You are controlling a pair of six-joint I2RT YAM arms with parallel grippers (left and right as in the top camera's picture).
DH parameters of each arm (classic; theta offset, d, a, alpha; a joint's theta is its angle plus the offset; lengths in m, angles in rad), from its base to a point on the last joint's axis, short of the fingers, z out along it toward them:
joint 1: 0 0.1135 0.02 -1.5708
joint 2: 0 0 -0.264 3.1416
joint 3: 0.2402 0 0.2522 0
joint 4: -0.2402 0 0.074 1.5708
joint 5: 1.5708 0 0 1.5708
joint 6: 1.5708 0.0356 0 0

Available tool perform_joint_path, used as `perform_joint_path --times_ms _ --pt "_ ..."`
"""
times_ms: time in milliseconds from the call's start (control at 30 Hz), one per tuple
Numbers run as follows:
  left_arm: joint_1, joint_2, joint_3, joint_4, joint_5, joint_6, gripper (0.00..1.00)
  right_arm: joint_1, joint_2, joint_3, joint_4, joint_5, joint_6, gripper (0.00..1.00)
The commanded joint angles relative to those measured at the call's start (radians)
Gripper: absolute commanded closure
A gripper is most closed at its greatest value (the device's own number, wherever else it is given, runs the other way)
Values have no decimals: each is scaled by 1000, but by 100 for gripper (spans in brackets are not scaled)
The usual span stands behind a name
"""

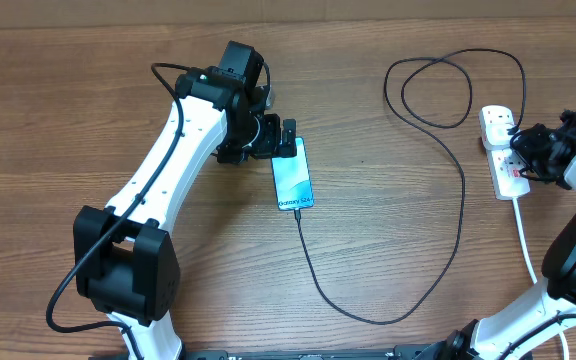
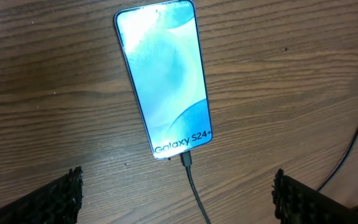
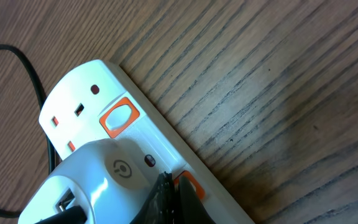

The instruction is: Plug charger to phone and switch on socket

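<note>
Right now your left gripper (image 1: 287, 140) sits fingers wide at the top end of the phone (image 1: 293, 175); phone lies flat on the table (image 1: 388, 120), screen lit, charger (image 1: 458, 200) tip in its lower end; right gripper (image 3: 168, 198) — fingers pinched together — touches the socket (image 3: 92, 106) at an orange switch (image 3: 190, 182).

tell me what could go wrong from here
The right gripper sits at the lower orange switch, tight beside the white adapter; it may slip off or shove the socket. A shifting socket could drag the charger and tug its connector out of the phone. The open left gripper hangs over the phone and might knock it when it moves.
</note>
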Motion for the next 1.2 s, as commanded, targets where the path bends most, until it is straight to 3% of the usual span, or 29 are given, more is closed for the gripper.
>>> perform_joint_path --times_ms 0,433,633,967,1167 --pt "-8 -8 17 5 -11 -3 0 53 22 5 -45 -53 -4 96" --pt "-9 -8 16 4 -10 -3 0 108 20 8 -127 -51 2 96" --pt "-8 -8 16 -1 -10 -3 0 70 -28 62 -252 -27 26 96" --pt "-8 -10 17 -28 13 -2 2 65 -372 145 -478 55 26 96" --pt "-9 -77 17 -61 13 24 4 161 -640 145 -552 -70 -40 96"
